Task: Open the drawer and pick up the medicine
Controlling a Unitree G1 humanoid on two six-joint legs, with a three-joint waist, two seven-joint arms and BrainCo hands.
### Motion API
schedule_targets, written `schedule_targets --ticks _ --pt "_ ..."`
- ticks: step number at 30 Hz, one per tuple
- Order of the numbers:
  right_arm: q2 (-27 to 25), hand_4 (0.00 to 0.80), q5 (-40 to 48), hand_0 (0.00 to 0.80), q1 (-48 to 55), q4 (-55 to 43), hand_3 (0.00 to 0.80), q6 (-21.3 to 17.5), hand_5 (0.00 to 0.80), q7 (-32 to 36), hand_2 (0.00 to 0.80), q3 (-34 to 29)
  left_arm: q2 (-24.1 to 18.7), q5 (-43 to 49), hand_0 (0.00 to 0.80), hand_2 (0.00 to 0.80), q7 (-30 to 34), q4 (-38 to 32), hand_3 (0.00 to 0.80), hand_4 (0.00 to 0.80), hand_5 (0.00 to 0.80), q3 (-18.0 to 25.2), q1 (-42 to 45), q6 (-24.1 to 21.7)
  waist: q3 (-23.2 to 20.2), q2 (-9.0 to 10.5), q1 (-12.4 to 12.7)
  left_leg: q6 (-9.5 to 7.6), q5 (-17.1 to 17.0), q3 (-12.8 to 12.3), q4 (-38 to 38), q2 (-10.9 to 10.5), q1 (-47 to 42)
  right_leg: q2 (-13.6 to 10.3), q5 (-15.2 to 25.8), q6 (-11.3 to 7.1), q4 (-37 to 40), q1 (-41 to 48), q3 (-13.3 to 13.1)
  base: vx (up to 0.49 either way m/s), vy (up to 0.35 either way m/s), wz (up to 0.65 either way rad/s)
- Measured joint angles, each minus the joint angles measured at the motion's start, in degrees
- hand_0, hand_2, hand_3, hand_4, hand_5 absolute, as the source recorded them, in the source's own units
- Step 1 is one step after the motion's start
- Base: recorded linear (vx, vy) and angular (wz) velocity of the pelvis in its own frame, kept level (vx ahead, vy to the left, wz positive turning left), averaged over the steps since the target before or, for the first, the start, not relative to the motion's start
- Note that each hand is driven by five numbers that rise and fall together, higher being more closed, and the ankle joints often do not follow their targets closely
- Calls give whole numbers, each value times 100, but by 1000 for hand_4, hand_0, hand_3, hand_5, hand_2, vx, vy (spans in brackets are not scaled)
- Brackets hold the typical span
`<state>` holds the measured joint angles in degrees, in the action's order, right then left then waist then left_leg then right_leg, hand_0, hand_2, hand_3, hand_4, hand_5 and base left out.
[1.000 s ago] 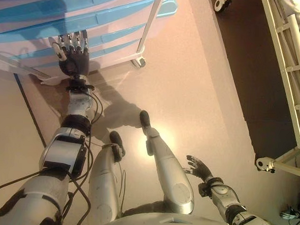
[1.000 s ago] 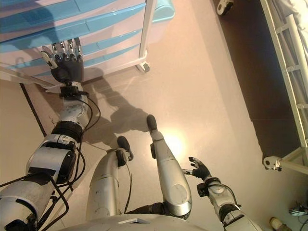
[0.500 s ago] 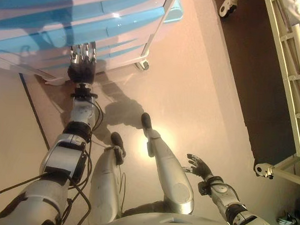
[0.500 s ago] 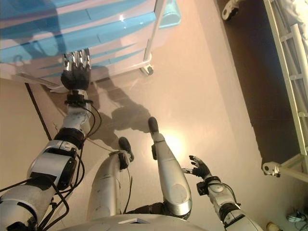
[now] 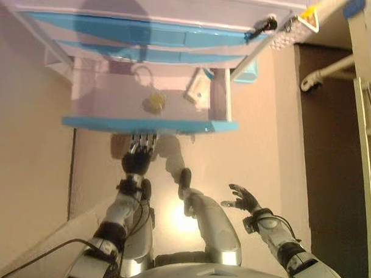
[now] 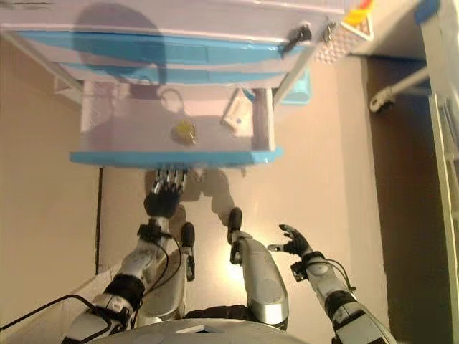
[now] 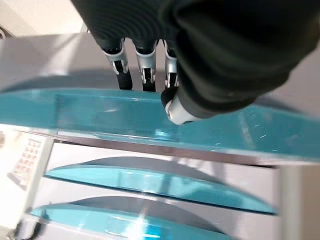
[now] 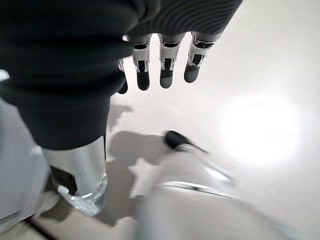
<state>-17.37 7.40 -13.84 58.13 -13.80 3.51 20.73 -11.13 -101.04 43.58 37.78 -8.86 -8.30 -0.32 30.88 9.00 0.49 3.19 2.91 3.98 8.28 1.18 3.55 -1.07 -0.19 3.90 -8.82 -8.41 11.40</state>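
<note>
The blue-fronted drawer (image 5: 174, 124) of the white cart stands pulled out. Inside it lie a small yellow medicine item (image 5: 155, 101), a white box (image 5: 196, 90) near the right wall, and a thin ring-shaped shadow at the back. My left hand (image 5: 136, 161) is under the middle of the drawer front, with its fingers (image 7: 145, 75) hooked behind the blue edge (image 7: 75, 112) and the thumb on its face. My right hand (image 5: 243, 199) hangs open and empty, low at the right, away from the cart.
Two shut blue drawers (image 5: 152, 34) sit above the open one. A black clip (image 5: 262, 26) and a mesh basket (image 5: 286, 36) are at the cart's top right corner. A bed frame (image 5: 363, 121) runs along the right side.
The drawer has come out of the cart with my left hand on its front. The whole view has shifted, so the camera moved. The right hand moved too.
</note>
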Motion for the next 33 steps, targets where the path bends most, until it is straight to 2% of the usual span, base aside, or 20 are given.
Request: schedule_targets --ticks 3,6,8,11,14,17,18,21,23,24,25,26,29,33 --pt "-17 0 -190 0 -193 35 0 105 0 123 0 -207 1 -6 800 800 464 425 800 800 800 97 281 310 -13 -55 234 154 -152 219 -179 125 -180 120 -11 73 140 246 198 -40 -71 42" --pt "-89 0 -265 0 -340 258 0 159 0 288 0 -453 132 -30 800 800 573 893 800 800 800 267 170 663 -40 -241 389 248 -308 409 -304 196 -182 166 -60 117 202 338 428 -20 -43 47" --pt "-153 0 -386 0 -394 354 0 160 0 387 0 -488 308 -58 800 800 688 1293 800 800 800 643 54 808 -114 -410 430 261 -317 467 -372 244 -187 197 -75 140 197 387 513 32 -10 16" --pt "-238 0 -461 0 -373 422 0 161 0 473 0 -561 545 8 800 800 687 1904 800 800 800 865 -89 910 -332 -744 435 326 -381 551 -394 271 -182 221 -87 164 219 424 630 40 9 16" --pt "-264 0 -481 0 -239 648 0 166 0 521 0 -655 861 453 800 800 507 2419 800 800 800 1336 -202 912 -574 -1091 445 363 -541 585 -382 241 -158 212 -77 186 426 614 870 40 20 46" --pt "-266 0 -689 0 -78 910 0 196 0 562 0 -700 973 860 800 800 148 2626 800 800 800 1712 -210 913 -858 -1167 561 398 -793 571 -375 123 -43 134 -63 262 651 690 1025 33 53 43" --pt "-269 0 -697 0 20 932 0 199 0 560 0 -740 995 973 800 800 53 2673 800 800 800 1820 -208 913 -948 -1183 596 395 -799 573 -352 109 1 134 -57 333 689 704 1042 40 55 13" --pt "-291 0 -710 0 243 971 0 198 0 544 0 -895 999 1452 800 800 -176 2793 800 800 800 2093 -206 912 -1007 -1266 606 381 -816 567 -281 34 -17 124 -51 341 793 888 1150 35 48 13" --pt "-309 0 -874 0 291 1132 0 196 0 545 0 -952 926 1971 800 800 -215 2871 800 800 800 2131 -84 877 -1108 -1295 693 379 -818 571 -256 -16 9 113 -47 327 819 897 1117 41 30 -6" --pt "-331 0 -917 0 368 1208 0 196 0 546 0 -952 917 2208 483 483 -225 2891 483 483 483 2134 33 853 -1172 -1306 727 377 -820 574 -257 -37 9 104 -44 305 828 911 1110 56 24 -1" --pt "-355 0 -961 0 503 1305 0 195 0 543 0 -959 909 2527 402 402 -311 2877 402 402 402 2149 166 741 -1264 -1321 733 378 -820 577 -265 -63 0 85 -63 276 848 939 1140 72 29 18" --pt "-367 0 -983 0 625 1389 0 196 0 537 0 -971 856 2910 0 0 -478 2942 0 0 0 2222 229 553 -1345 -1344 749 378 -820 579 -277 -85 -26 81 -82 247 868 993 1165 64 26 20" --pt "-379 0 -1100 0 861 1514 0 157 0 513 0 -980 380 3772 0 0 -1111 3308 0 0 0 2400 688 -140 -1578 -1356 779 377 -819 569 -335 -126 -187 35 -129 178 907 1099 1121 72 39 0" --pt "-393 0 -1328 0 968 1553 0 87 0 344 0 -1106 -199 4704 0 0 -2032 3408 0 0 0 2372 1381 -695 -1783 -1386 741 348 -797 508 -512 -109 -311 34 -159 133 882 1092 1073 74 28 -5"
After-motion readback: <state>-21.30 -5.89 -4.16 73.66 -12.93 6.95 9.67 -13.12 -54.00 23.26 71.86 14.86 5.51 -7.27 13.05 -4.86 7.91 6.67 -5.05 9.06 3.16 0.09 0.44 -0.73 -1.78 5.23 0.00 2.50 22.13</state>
